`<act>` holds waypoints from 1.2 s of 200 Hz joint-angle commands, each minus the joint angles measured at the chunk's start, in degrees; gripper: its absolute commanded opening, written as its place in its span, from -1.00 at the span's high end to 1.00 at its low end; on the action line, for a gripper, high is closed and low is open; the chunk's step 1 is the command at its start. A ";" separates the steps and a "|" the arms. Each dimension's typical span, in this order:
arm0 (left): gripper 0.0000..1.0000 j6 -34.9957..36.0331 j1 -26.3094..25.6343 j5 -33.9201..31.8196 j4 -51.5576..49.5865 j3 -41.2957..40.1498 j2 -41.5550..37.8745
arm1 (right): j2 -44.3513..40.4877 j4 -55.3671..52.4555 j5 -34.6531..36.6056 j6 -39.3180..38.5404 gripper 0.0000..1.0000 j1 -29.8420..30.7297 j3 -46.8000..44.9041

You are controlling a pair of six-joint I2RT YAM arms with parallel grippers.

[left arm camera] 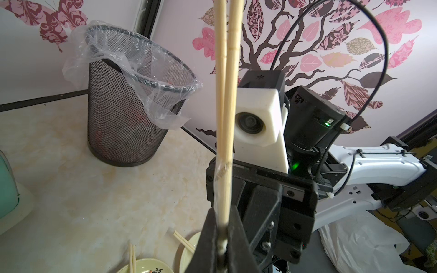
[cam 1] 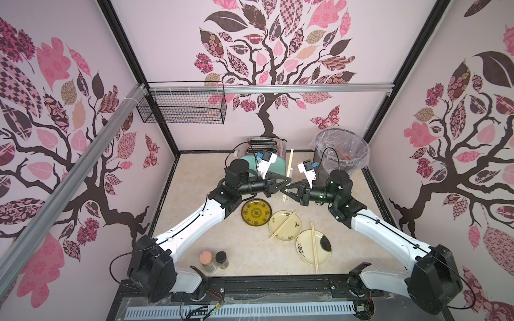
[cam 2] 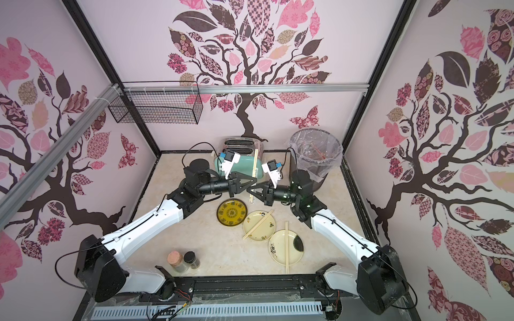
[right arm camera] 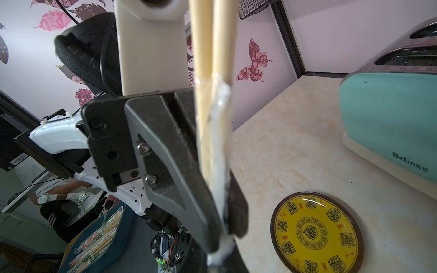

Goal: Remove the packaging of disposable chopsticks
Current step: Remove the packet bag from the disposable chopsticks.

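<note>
In mid-air, left end effector (cam 1: pixel 289 181) and right end effector (cam 1: pixel 282 191) clamp the chopsticks (cam 1: pixel 290 161).

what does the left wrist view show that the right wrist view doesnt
Only left wrist: the black mesh waste bin with clear liner. Only right wrist: the yellow patterned round plate. Both: the pair of pale wooden chopsticks, one end in a crinkly clear plastic sleeve, clamped by the shut left tool and right tool.
</note>
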 commanded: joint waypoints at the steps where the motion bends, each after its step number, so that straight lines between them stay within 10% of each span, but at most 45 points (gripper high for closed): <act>1: 0.82 0.54 -2.88 7.74 -14.63 -2.78 -0.48 | -1.18 13.94 8.80 0.58 1.00 -2.42 5.33; 103: 0.14 -0.48 1.51 4.87 -13.29 7.95 -2.27 | -2.34 11.36 6.58 -2.65 1.00 2.65 -2.28; 240: -0.07 3.63 3.69 5.90 -20.95 26.38 7.82 | -2.51 10.56 6.17 -3.54 1.00 3.28 -3.30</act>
